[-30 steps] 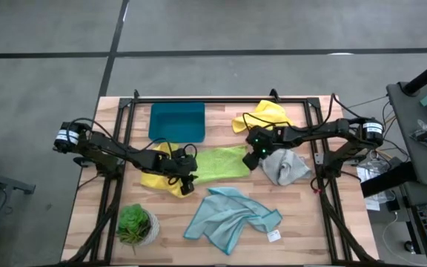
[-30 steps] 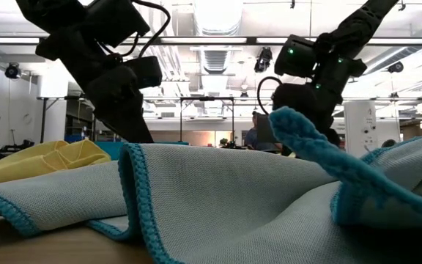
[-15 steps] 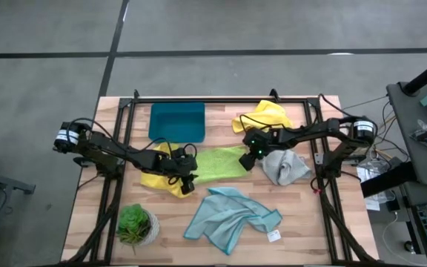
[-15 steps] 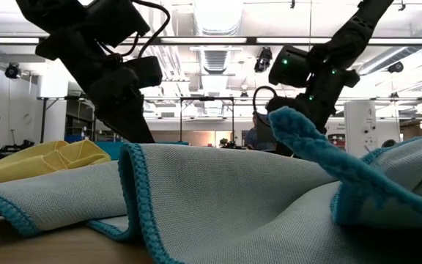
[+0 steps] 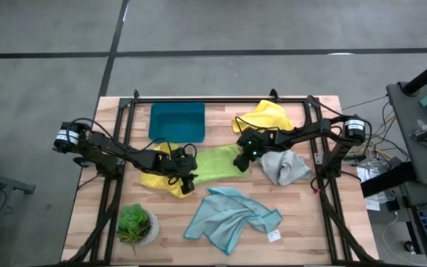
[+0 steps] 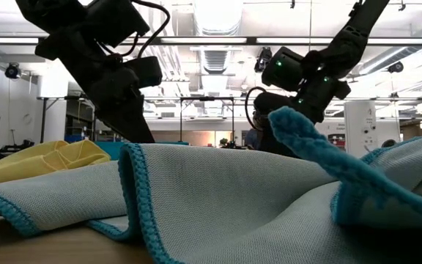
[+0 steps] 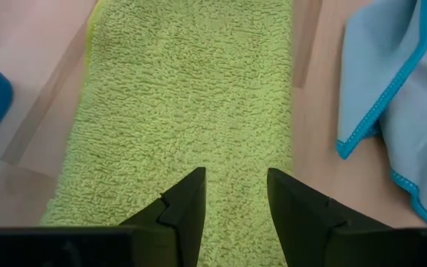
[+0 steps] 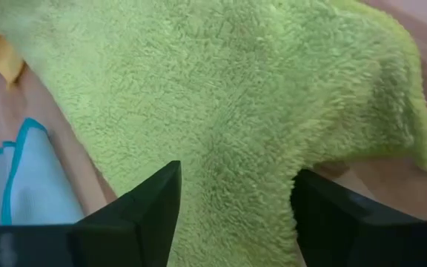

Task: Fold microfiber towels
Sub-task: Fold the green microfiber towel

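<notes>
The right pincer has slid leftward onto the green towel's right end, fingers apart above it.

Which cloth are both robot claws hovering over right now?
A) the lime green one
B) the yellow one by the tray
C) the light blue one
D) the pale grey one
A: both wrist views look past open fingers straight onto the lime green towel, with the left claw at one end and the right claw at the other.

Bystanders on the table
A teal tray is sitting near the far edge; a potted plant is standing at the near left corner.
</notes>
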{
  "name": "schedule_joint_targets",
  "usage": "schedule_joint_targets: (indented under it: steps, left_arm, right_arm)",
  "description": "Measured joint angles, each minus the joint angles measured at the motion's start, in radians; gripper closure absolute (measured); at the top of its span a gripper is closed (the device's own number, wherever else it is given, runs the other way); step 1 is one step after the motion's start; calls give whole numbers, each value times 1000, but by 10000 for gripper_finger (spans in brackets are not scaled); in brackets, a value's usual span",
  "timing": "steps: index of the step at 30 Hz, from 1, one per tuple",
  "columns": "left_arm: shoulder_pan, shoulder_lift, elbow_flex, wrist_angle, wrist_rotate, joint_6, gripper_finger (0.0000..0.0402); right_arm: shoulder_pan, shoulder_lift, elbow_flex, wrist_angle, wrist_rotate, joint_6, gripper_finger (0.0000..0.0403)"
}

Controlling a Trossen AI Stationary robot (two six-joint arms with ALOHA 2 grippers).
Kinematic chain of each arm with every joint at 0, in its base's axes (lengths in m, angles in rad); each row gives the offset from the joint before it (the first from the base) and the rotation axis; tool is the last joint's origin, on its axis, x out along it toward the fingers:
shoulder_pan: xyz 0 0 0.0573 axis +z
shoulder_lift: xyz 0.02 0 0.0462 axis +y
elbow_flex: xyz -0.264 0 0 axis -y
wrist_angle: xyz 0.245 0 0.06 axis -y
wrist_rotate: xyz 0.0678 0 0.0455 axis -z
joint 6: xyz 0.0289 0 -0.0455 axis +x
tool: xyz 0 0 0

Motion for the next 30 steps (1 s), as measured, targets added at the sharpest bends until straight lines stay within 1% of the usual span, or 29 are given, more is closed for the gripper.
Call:
schedule_joint_targets:
  steps: [13,15,20,23,25,30]
  left_arm:
    - [0,0,-4,0,-7,1,272]
    - [0,0,-6,0,-7,1,272]
    - [0,0,-9,0,-7,1,272]
    - [0,0,-11,0,-7,1,272]
    - [0,0,-12,-1,-7,2,272]
    - [0,0,-12,1,-41,0,272]
  right_arm:
    - [0,-34,-6,0,30,13,199]
    - [0,-35,-8,2,39,13,221]
    - [0,-35,-10,3,42,-1,325]
    - [0,-37,-10,1,41,-15,378]
    - [0,-38,-10,1,41,-28,388]
    - [-7,-50,-10,-20,33,-45,390]
